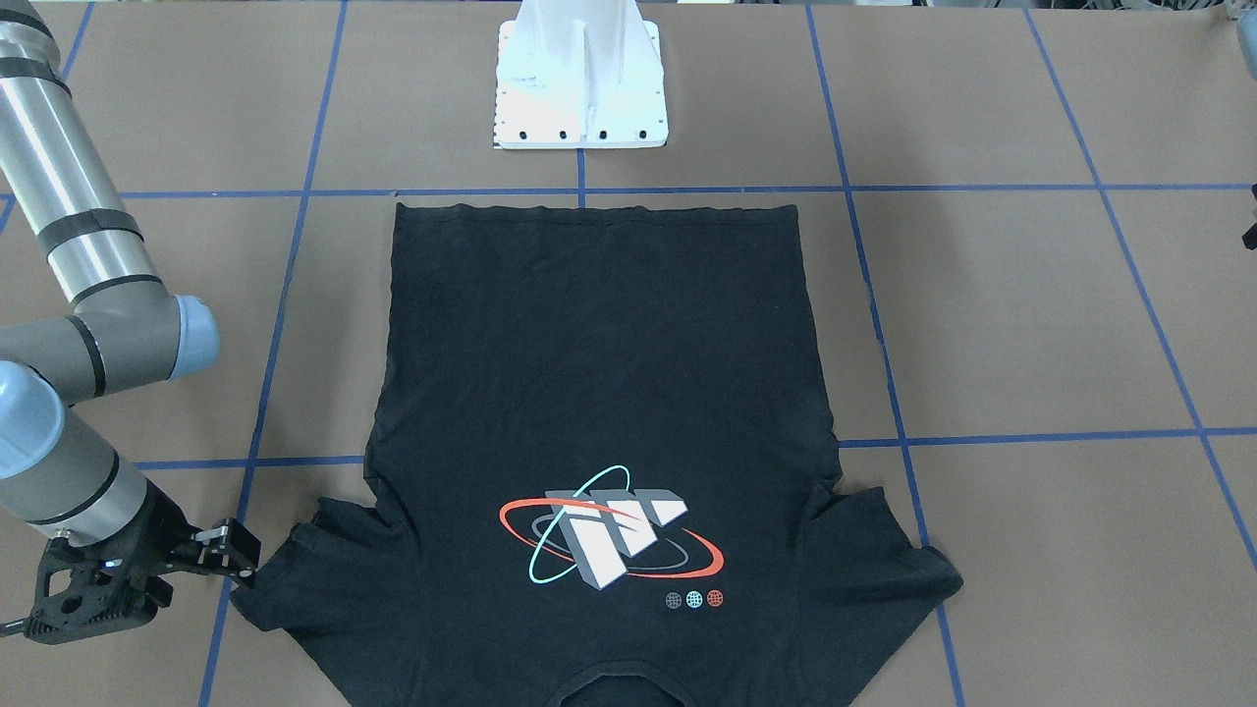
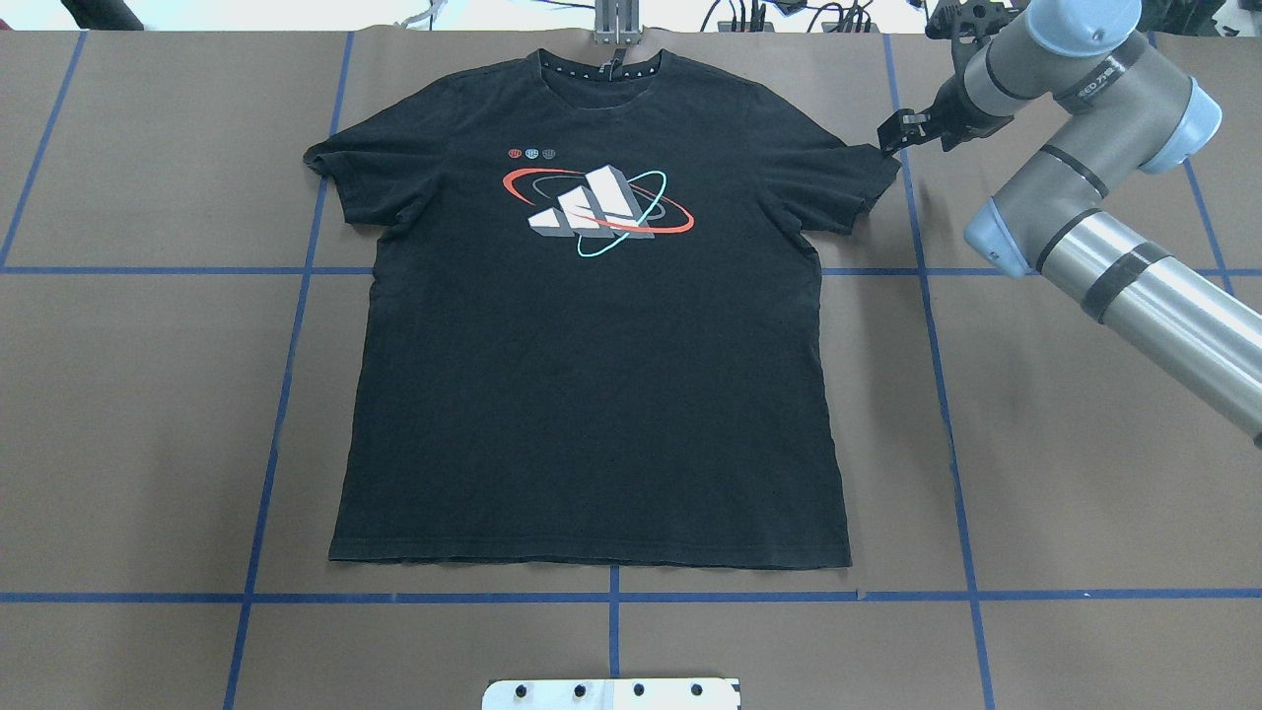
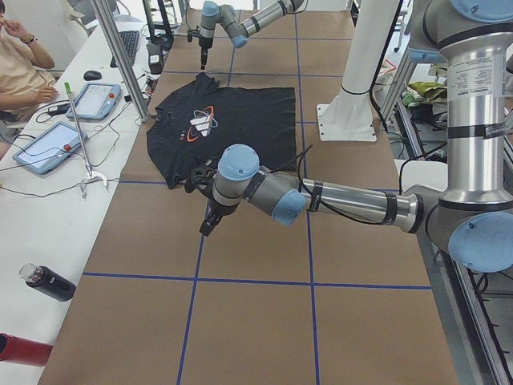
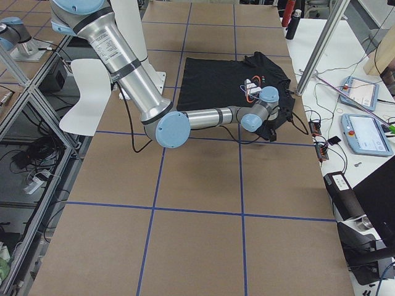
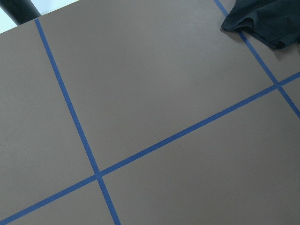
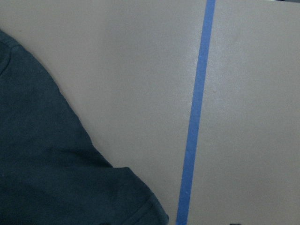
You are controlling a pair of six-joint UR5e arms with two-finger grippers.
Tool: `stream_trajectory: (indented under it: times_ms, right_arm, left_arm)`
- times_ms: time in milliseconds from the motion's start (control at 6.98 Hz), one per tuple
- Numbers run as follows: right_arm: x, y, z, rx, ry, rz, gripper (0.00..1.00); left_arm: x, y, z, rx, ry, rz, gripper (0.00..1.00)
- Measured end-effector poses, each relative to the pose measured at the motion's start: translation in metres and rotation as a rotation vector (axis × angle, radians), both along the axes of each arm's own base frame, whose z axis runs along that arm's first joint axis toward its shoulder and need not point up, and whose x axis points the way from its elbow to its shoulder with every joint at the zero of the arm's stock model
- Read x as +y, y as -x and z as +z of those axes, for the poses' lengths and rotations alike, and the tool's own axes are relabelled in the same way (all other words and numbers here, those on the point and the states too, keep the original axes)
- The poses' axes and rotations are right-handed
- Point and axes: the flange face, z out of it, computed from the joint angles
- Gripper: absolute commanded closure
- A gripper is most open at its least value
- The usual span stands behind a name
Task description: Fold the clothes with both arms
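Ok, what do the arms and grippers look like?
The left arm and right arm match: grey joints, light-blue caps, shiny silver tubes with black bands, loose black cables. The left gripper and right gripper are black, two-fingered.

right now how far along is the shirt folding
Done: the shirt lies flat, logo up, no fold yet. In hand: the right gripper is at one sleeve's edge; a grip is unclear. The left gripper hangs short of the other sleeve. Left: every fold.
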Motion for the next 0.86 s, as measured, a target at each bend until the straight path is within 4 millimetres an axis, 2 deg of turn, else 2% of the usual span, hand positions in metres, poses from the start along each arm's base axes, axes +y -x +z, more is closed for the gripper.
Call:
stream_trajectory:
  times_ms: [716, 859]
  right_arm:
    - [-0.005, 0.023, 0.013, 0.031, 0.010, 0.009, 0.30]
    - [-0.004, 0.028, 0.014, 0.037, 0.012, 0.005, 0.69]
  left_arm:
    - [0.001, 0.000, -0.003, -0.001, -0.007, 0.000, 0.00]
    - [0.001, 0.000, -0.003, -0.001, -0.007, 0.000, 0.00]
